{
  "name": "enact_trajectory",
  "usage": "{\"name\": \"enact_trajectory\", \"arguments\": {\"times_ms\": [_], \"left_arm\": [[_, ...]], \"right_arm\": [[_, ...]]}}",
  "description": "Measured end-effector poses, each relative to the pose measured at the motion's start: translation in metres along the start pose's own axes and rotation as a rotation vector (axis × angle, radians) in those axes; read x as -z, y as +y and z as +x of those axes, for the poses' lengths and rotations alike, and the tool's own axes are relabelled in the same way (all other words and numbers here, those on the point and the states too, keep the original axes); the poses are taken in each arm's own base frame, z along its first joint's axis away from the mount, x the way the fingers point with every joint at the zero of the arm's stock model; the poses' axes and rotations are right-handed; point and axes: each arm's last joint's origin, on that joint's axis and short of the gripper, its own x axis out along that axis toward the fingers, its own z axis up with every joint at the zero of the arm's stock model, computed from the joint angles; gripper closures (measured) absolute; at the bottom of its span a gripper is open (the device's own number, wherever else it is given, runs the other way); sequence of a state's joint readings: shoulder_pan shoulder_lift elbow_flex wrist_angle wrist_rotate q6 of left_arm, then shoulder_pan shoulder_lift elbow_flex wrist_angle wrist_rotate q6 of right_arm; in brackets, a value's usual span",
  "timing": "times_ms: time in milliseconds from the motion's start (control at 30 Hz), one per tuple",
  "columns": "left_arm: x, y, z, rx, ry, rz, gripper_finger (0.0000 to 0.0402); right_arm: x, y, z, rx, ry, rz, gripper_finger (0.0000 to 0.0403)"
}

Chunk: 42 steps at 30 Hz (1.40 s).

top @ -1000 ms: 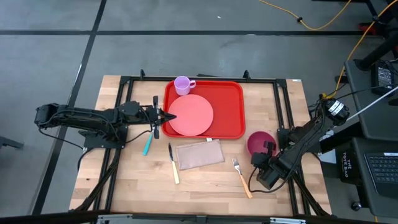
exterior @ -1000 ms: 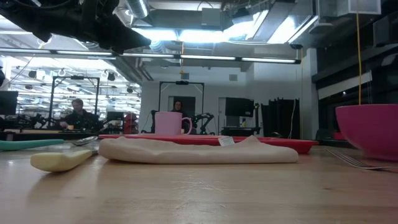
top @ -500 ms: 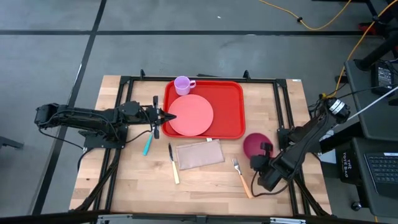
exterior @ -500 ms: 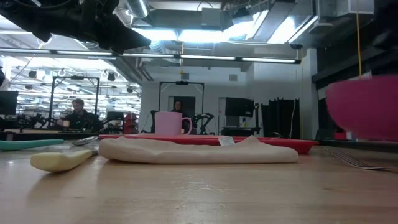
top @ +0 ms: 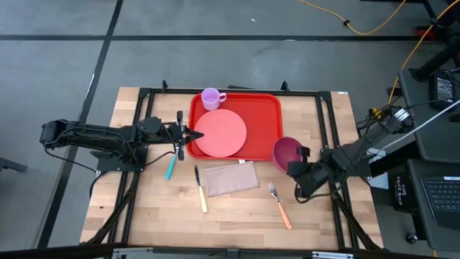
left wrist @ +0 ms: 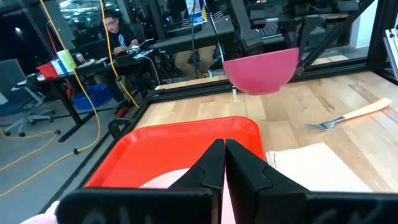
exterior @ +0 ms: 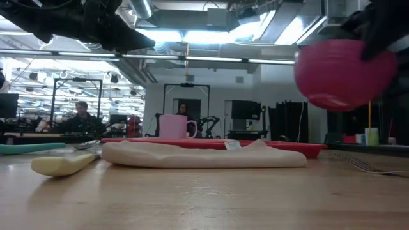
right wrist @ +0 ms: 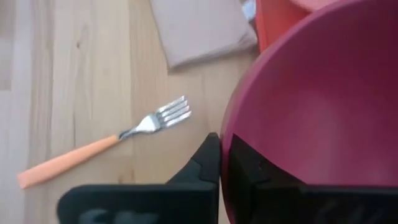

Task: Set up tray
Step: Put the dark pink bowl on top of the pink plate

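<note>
Currently, the tray (top: 262, 129) lies flat on the table (top: 144, 216) in the upper centre of the high view, its long side running left to right. A round pink plate (top: 221, 133) rests on the left half of the tray, and a lilac mug (top: 211, 98) stands in the tray's upper left corner. The right half of the tray is bare red plastic.

The right gripper (top: 296, 167) sits right of centre in the high view, just off the tray's lower right corner. Its fingers are clamped on the rim of a magenta bowl (top: 285, 152). In the low view the bowl (exterior: 345, 73) hangs clear of the table surface at the upper right of the frame, tilted slightly.

The left gripper (top: 185, 134) is at the tray's left edge, left of centre in the high view, with its fingers closed together above the plate's edge. It does not pinch the plate and holds nothing.

Below the tray in the high view, a beige folded napkin (top: 231, 178) lies on the table. A knife with a cream handle (top: 200, 189) lies just left of the napkin. A fork with an orange handle (top: 280, 206) lies to the napkin's right. A teal-handled utensil (top: 170, 168) lies near the left gripper, left of the knife.
</note>
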<state>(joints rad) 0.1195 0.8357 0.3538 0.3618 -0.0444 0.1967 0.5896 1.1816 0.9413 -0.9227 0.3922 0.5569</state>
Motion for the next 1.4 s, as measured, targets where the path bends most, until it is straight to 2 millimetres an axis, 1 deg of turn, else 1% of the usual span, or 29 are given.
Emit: {"name": "enact_trajectory", "arguments": {"times_ms": [267, 500, 600, 800, 900, 1000, 1167, 1300, 1400], "left_arm": [[0.0, 0.0, 0.0, 0.0, 0.0, 0.0, 0.0398], [0.0, 0.0, 0.0, 0.0, 0.0, 0.0, 0.0397], [0.0, 0.0, 0.0, 0.0, 0.0, 0.0, 0.0399], [0.0, 0.0, 0.0, 0.0, 0.0, 0.0, 0.0397], [0.0, 0.0, 0.0, 0.0, 0.0, 0.0, 0.0394], [0.0, 0.0, 0.0, 0.0, 0.0, 0.0, 0.0394], [0.0, 0.0, 0.0, 0.0, -0.001, 0.0, 0.0397], [0.0, 0.0, 0.0, 0.0, -0.001, 0.0, 0.0397], [0.0, 0.0, 0.0, 0.0, -0.001, 0.0, 0.0398]], "right_arm": [[-0.02, -0.021, 0.01, 0.01, -0.052, -0.125, 0.0391], [-0.04, -0.036, 0.016, -0.062, -0.148, -0.231, 0.0391], [-0.046, -0.044, 0.018, -0.062, -0.183, -0.277, 0.0391], [-0.054, -0.06, 0.025, -0.019, -0.194, -0.307, 0.0391], [-0.059, -0.066, 0.035, -0.041, -0.196, -0.336, 0.0391], [-0.061, -0.07, 0.046, -0.075, -0.161, -0.362, 0.0391], [-0.065, -0.079, 0.058, -0.041, -0.149, -0.407, 0.0391], [-0.069, -0.084, 0.064, -0.03, -0.126, -0.414, 0.0391], [-0.076, -0.084, 0.063, -0.026, -0.13, -0.456, 0.0391]]}}
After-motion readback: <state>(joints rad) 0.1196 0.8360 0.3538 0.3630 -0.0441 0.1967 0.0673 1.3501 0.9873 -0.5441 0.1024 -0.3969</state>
